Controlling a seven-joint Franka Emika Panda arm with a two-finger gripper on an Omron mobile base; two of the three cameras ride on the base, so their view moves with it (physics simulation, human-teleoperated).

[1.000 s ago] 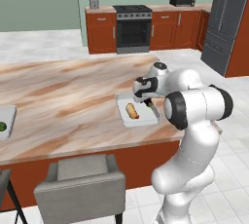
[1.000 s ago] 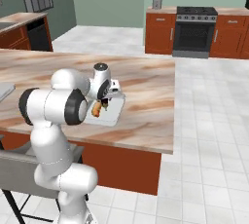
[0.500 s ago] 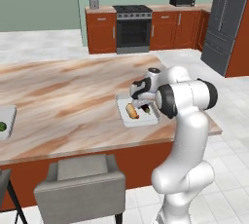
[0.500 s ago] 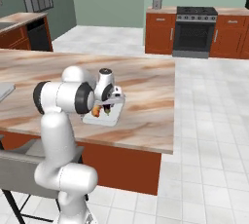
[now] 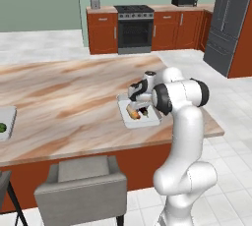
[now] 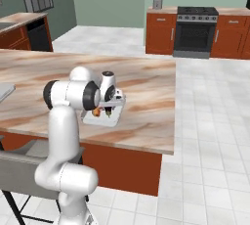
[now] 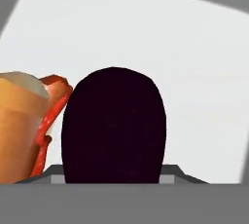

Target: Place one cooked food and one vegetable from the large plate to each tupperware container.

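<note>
One tupperware container (image 5: pixel 125 121) (image 6: pixel 104 123) lies on the island counter near its right end. A hot dog in a bun (image 5: pixel 132 113) (image 6: pixel 96 112) (image 7: pixel 19 125) rests inside it. My gripper (image 5: pixel 141 106) (image 6: pixel 108 106) (image 7: pixel 114 169) points down into this container, right beside the hot dog. It is shut on a dark, rounded vegetable (image 7: pixel 114 125) (image 5: pixel 144 114), which hides the fingertips in the hand view. The container's white floor (image 7: pixel 170 47) lies close behind it. A pale dish (image 5: pixel 5 127) holding a green piece sits at the counter's left edge; I cannot tell whether it is the large plate or a container.
A grey stool (image 5: pixel 81 185) stands in front of the island, left of my base. The marble counter (image 5: pixel 69 97) stretches wide to the left of the container. Its right edge (image 5: pixel 214 127) is close to the container. The stove and cabinets stand far behind.
The arm's elbow has swung up and in, so the arm now stands more upright. The gripper has stayed over the same container, down by the hot dog.
</note>
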